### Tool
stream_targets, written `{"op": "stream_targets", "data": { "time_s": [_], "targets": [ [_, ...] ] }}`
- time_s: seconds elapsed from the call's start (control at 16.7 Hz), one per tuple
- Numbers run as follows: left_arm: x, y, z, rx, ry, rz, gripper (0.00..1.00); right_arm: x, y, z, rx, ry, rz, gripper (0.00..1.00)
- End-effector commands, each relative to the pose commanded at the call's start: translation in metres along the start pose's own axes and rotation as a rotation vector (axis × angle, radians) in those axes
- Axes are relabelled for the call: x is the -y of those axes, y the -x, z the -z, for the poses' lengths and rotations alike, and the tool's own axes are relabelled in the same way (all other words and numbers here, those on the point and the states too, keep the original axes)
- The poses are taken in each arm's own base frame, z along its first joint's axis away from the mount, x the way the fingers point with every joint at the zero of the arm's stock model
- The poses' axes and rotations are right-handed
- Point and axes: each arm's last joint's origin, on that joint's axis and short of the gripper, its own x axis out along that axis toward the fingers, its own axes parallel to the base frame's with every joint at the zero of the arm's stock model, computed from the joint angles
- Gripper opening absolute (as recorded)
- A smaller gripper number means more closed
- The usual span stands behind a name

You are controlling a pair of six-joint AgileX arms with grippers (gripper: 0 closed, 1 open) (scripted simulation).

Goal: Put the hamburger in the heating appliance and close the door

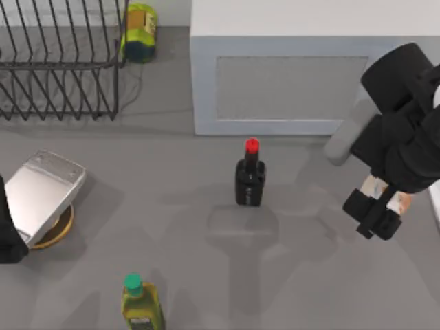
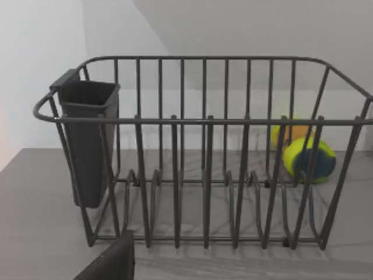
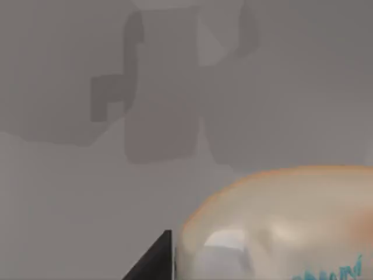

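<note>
The hamburger, a pale cream-tan bun with an orange edge, sits between the fingers of my right gripper, which is shut on it at the table's right side. In the right wrist view the hamburger looms close beside a black finger. The heating appliance is a pale grey microwave at the back. Its door with the speckled window is closed, and the bar handle is just left of my right arm. My left gripper is parked at the left edge.
A black bottle with a red cap stands in front of the microwave. A green-capped yellow-green bottle is near the front edge. A black wire rack and a yellow-green can sit at the back left. A silver slab on a wooden disc lies at the left.
</note>
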Motion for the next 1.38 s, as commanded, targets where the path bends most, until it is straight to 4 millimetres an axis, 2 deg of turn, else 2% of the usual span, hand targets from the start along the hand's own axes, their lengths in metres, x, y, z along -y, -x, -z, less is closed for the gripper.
{"op": "stream_targets", "data": {
  "time_s": [0.18,0.36,0.66,0.96,1.38],
  "targets": [
    [0.0,0.0,0.0,0.0,0.0,0.0,1.0,0.016,-0.029,-0.038,0.15,-0.187,0.168,0.0],
    [0.0,0.0,0.0,0.0,0.0,0.0,1.0,0.023,-0.062,-0.072,0.324,-0.381,0.3,0.0],
    [0.0,0.0,0.0,0.0,0.0,0.0,1.0,0.011,-0.114,-0.113,0.59,-0.643,0.396,0.0],
    [0.0,0.0,0.0,0.0,0.0,0.0,1.0,-0.01,-0.139,-0.133,0.798,-0.807,0.389,0.0],
    [0.0,0.0,0.0,0.0,0.0,0.0,1.0,-0.015,-0.142,-0.136,0.842,-0.837,0.379,0.0]
  ]
}}
